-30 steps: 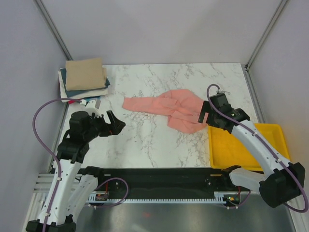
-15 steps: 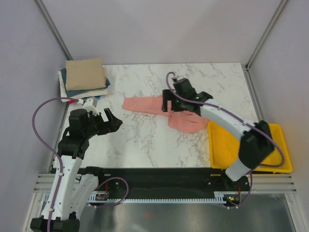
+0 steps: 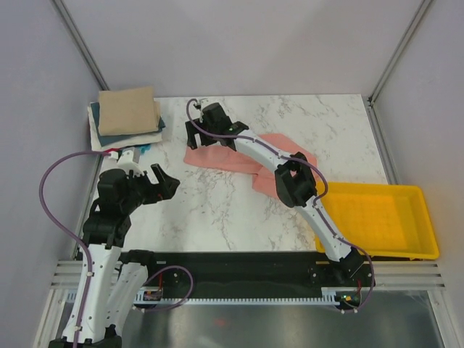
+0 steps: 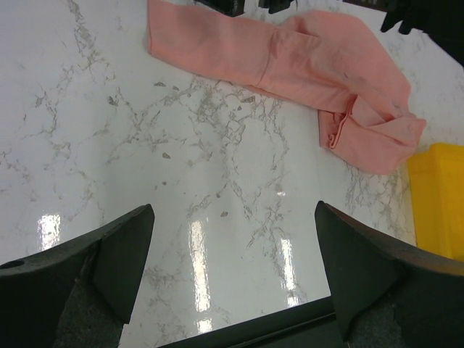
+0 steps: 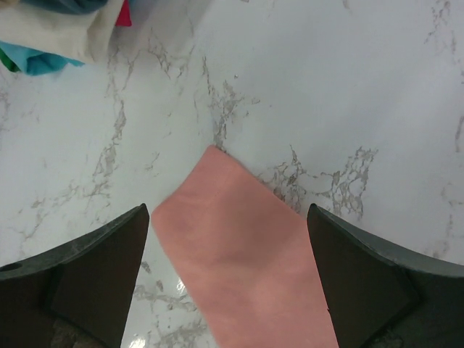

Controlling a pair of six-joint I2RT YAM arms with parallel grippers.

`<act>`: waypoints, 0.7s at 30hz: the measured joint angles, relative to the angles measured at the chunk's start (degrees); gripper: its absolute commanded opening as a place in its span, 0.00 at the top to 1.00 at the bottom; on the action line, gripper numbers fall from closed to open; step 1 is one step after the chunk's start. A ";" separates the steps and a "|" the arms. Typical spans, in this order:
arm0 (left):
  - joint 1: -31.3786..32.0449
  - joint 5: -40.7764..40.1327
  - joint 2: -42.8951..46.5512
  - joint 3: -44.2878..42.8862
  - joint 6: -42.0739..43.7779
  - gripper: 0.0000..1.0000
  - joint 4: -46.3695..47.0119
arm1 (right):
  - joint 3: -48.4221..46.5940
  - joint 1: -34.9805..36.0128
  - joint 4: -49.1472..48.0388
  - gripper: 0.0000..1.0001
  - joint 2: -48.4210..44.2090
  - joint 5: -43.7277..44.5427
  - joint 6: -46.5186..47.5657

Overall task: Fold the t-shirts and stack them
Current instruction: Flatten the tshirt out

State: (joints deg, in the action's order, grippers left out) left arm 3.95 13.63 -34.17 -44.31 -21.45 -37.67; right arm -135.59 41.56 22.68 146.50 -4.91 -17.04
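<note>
Near the upper middle of the overhead view, my right gripper (image 3: 199, 135) hovers with its jaws spread fully wide and empty over the left tip of the large salmon-pink cloth t-shirt (image 5: 239, 246), which lies across the white marble table (image 3: 217, 210). My left gripper (image 3: 165, 181), equally wide and empty, hangs at lower left. Folded tees, tan on top (image 3: 129, 112), sit stacked at upper left. My worry: closing on this narrow end may pinch one layer only, and pulling would then twist the bunched right side.
</note>
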 measured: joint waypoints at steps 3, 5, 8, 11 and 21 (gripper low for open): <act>-0.02 -0.02 -0.02 0.00 0.00 0.00 0.00 | -1.07 0.63 -2.73 0.02 3.85 0.09 1.68; 0.00 -0.04 0.00 0.00 0.00 0.00 0.00 | -3.15 1.22 -3.87 0.02 6.99 0.17 2.38; 0.00 -0.04 0.00 0.00 0.00 0.00 0.00 | -5.92 2.14 -6.60 0.02 10.78 0.68 3.82; 0.00 -0.04 0.00 0.00 0.00 0.00 0.00 | -6.47 3.10 -7.41 0.02 11.52 0.96 5.77; 0.00 -0.04 0.00 0.00 -0.02 0.00 0.00 | -8.20 5.90 -6.16 0.44 12.94 6.29 10.38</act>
State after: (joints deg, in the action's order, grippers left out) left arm 3.95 13.58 -34.17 -44.31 -21.47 -37.67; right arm -143.79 47.46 16.51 159.44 1.39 -6.66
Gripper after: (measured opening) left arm 0.993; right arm 0.634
